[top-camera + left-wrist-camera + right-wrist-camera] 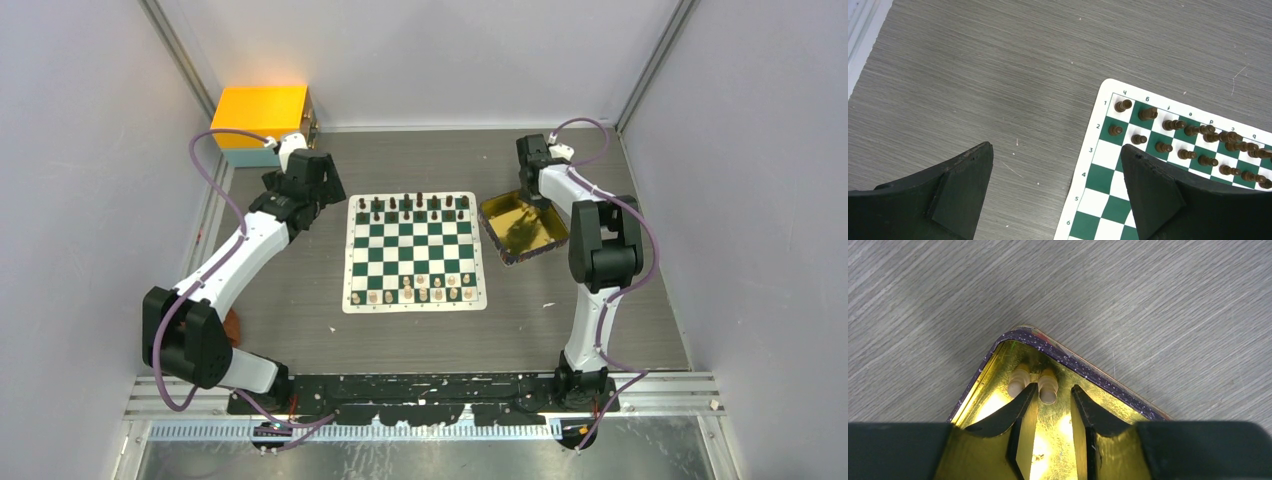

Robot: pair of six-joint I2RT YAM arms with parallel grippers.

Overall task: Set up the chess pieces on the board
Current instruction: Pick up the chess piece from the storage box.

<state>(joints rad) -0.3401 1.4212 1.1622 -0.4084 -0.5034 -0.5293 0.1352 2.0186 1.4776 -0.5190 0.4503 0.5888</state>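
Corner of gold tray [1068, 357] fills the middle, rim dark and speckled. The right gripper [1054, 392] sits low inside it, jaws parted, nothing pinched. Two pale chess pieces [1048, 385] lie side by side on the tray floor, tucked into the corner. One piece's near end reaches into the gap between the fingertips [1025, 397]; the other lies outside them. Grey wood-grain table [1148, 300] surrounds the tray.

Glossy white tubular links joined by bulky black joint housings make up the left arm [235, 262] and the right arm [587, 330]. A thin mauve cable [193, 152] loops along each. The left gripper [1057, 146] and right gripper [1054, 388] carry matte black, wedge-shaped fingers [960, 185] tapering to blunt tips.
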